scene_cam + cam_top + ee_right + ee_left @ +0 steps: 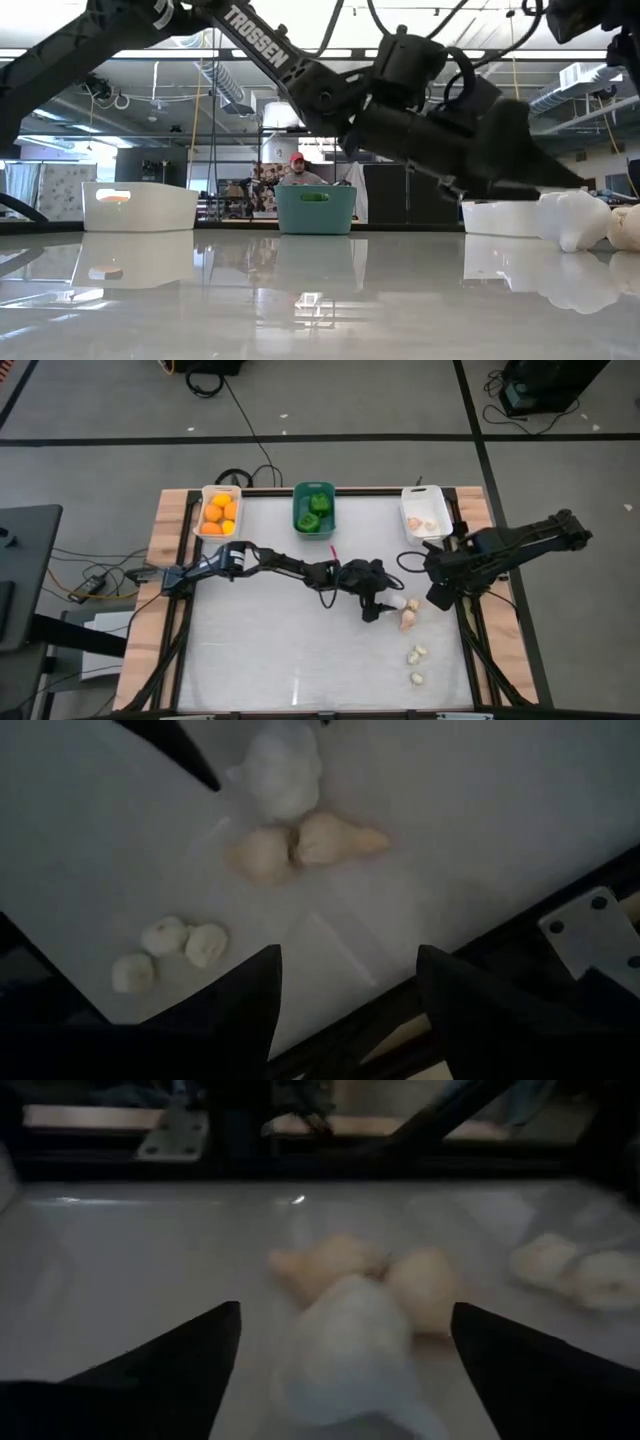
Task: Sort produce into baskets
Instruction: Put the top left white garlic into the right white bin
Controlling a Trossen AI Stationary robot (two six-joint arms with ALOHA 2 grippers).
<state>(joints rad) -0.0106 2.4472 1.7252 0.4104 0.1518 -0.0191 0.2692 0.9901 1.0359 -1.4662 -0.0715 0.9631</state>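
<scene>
The left tool hangs low over the desk with its fingers spread, and a white garlic bulb lies straight ahead between them, not pinched, its stalk end toward the camera. Two beige bulbs touch it just beyond. The right tool, also spread and empty, hovers near the same cluster from the desk's right edge, so either arm could reach; the left is nearer. The white basket holding garlic stands at the far right corner. "TROSSEN" reads on the left arm.
</scene>
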